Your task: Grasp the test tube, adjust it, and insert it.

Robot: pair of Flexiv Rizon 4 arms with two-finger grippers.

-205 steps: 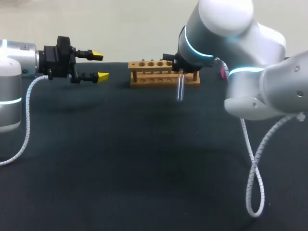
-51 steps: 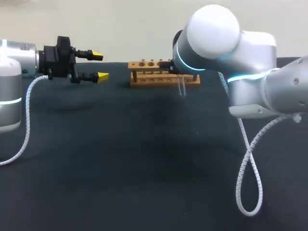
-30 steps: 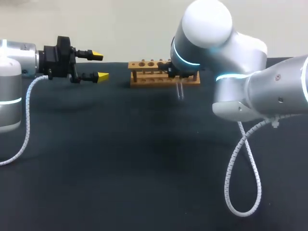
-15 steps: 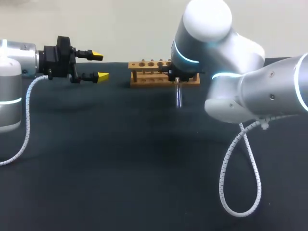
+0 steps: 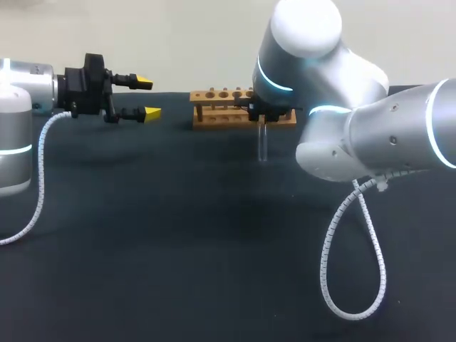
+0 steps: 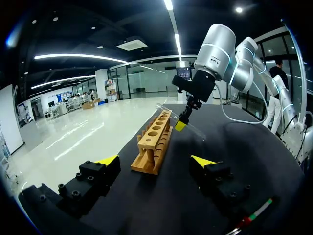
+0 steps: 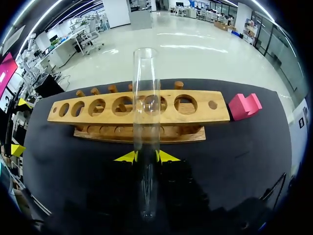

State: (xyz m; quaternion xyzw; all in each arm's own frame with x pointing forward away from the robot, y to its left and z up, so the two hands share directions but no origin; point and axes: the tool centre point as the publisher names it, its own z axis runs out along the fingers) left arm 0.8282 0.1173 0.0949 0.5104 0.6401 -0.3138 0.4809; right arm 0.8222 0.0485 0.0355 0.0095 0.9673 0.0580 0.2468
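The dark bench (image 5: 178,235) carries little. The right arm (image 5: 370,142) reaches across to the middle of the far edge, and its claw (image 7: 145,156) is clamped on the tube (image 5: 261,142), one yellow tip on each side of the glass. The left arm (image 5: 28,92) hangs over the far left corner. Its claw (image 5: 147,97) has its fingers apart, holds nothing and is well apart from the work.

The wooden rack (image 5: 217,107) stands along the far edge, and the holes that show are empty. The tube is off the bench, just on the near side of the rack toward its right end. It is far from upright, and the left wrist view shows it strongly tilted. It is not in any hole. A small pink block (image 7: 244,106) lies just beyond the rack's right end.

By my reading the grasp is done but the adjusting is far from it. The insertion is left too: the tube's lower end must be brought over a hole, squared up and lowered in.
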